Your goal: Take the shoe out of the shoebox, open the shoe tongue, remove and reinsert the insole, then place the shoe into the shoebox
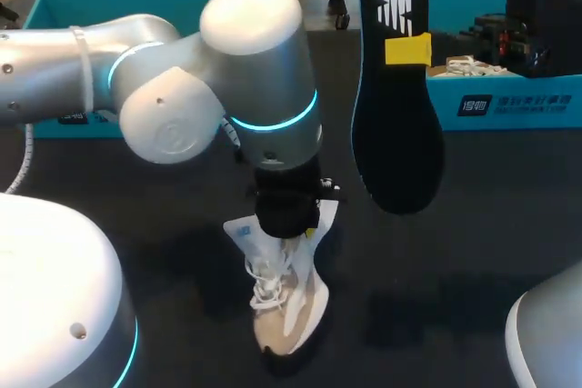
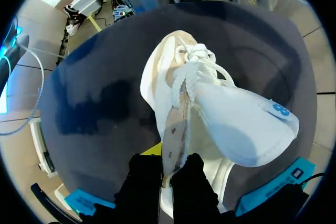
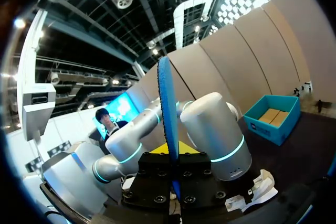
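A white and beige shoe (image 1: pixel 284 302) stands on the dark table, toe toward the front edge. My left gripper (image 1: pixel 286 224) comes straight down on its heel end. In the left wrist view the left gripper (image 2: pixel 169 174) is shut on the thin side wall of the shoe (image 2: pixel 178 124), beside the laces; the white tongue (image 2: pixel 247 129) is folded outward. The black insole (image 1: pixel 396 88) hangs upright in the air right of the shoe, with my right gripper (image 1: pixel 407 49) shut on its upper part. From the right wrist the insole (image 3: pixel 168 114) shows edge-on between the fingers.
A teal shoebox (image 1: pixel 514 102) with the other white-laced shoe inside stands at the back right. A second teal box (image 1: pixel 55 8) sits at the back left, partly behind my left arm (image 1: pixel 245 70). Bare dark table surrounds the shoe.
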`<state>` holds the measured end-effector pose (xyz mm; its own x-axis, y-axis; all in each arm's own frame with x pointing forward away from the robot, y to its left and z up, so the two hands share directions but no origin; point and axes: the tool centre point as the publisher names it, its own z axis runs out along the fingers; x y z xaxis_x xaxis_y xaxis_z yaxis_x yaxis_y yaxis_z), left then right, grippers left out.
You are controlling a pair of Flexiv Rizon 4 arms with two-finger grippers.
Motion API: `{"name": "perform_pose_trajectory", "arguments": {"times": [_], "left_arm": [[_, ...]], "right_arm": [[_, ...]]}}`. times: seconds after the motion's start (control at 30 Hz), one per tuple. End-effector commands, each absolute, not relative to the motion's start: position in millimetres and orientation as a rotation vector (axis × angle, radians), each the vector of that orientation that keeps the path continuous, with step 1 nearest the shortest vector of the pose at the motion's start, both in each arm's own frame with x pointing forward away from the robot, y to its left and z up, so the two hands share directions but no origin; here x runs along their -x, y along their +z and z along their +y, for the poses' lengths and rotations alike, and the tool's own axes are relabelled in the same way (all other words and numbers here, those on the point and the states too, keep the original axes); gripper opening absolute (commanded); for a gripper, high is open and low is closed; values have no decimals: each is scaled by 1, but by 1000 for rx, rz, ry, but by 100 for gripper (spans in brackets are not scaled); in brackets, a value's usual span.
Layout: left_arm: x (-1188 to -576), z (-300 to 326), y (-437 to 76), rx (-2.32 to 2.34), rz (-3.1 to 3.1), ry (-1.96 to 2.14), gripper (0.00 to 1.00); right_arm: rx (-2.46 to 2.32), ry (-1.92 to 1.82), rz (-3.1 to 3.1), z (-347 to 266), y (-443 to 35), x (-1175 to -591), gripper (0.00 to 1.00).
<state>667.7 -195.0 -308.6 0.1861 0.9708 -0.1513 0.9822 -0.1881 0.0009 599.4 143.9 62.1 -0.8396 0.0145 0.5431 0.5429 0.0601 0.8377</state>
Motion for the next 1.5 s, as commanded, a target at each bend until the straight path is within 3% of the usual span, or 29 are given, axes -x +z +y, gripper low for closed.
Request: {"name": "perform_pose_trajectory", "arguments": {"times": [0.03,1.5], "left_arm": [[-675,-207,-317,-2349,1957,-191,0],[-694,-233,-378,-2421,1937,-229,0]], "right_arm": [[555,-1828,-1955,147,62,-602,0],[555,-1828,-1955,147,62,-602,0]]}}
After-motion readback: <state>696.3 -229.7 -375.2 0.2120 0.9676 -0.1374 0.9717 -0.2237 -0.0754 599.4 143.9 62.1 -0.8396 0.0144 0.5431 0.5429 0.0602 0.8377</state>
